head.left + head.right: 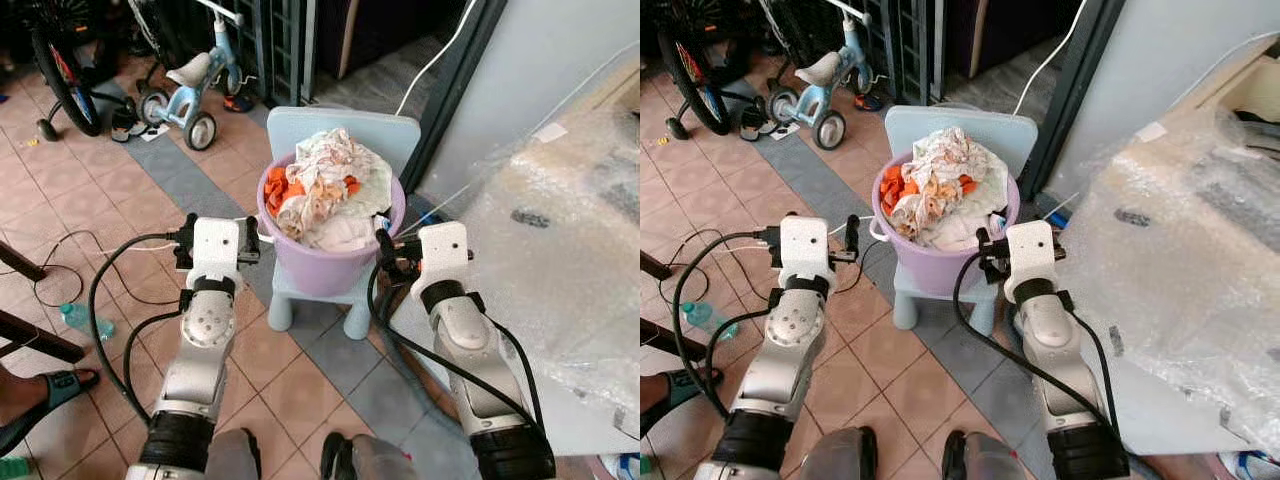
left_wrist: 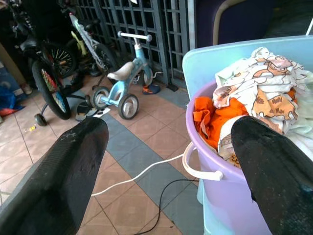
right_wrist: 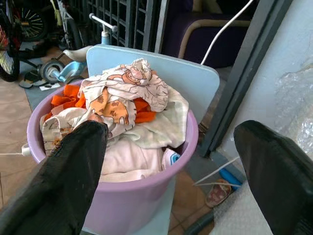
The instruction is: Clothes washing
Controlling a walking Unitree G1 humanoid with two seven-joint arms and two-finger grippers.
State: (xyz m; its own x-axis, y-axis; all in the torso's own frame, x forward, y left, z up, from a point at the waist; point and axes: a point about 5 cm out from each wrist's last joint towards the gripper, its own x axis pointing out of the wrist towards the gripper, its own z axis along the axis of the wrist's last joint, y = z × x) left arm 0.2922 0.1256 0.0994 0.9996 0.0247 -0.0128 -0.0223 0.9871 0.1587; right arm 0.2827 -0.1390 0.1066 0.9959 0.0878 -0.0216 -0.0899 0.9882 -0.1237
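A purple bucket (image 1: 325, 265) heaped with clothes (image 1: 325, 185), white printed and orange pieces, stands on a small light-blue chair (image 1: 300, 125). My left gripper (image 1: 217, 240) hangs just left of the bucket, level with its rim, and is open. The left wrist view has its fingers (image 2: 63, 176) wide apart, with the bucket's white handle (image 2: 195, 169) between them. My right gripper (image 1: 430, 245) sits at the bucket's right side, also open. Its fingers (image 3: 73, 176) are spread, one in front of the bucket wall (image 3: 132, 200). Neither gripper holds anything.
A large appliance wrapped in bubble film (image 1: 560, 230) stands close on the right. A dark door frame (image 1: 455, 90) rises behind the chair. A tricycle (image 1: 190, 85) and a bicycle (image 1: 60, 60) stand at the back left. Cables (image 1: 60, 260), a bottle (image 1: 80, 318) and a person's sandalled foot (image 1: 40, 390) are on the tiles.
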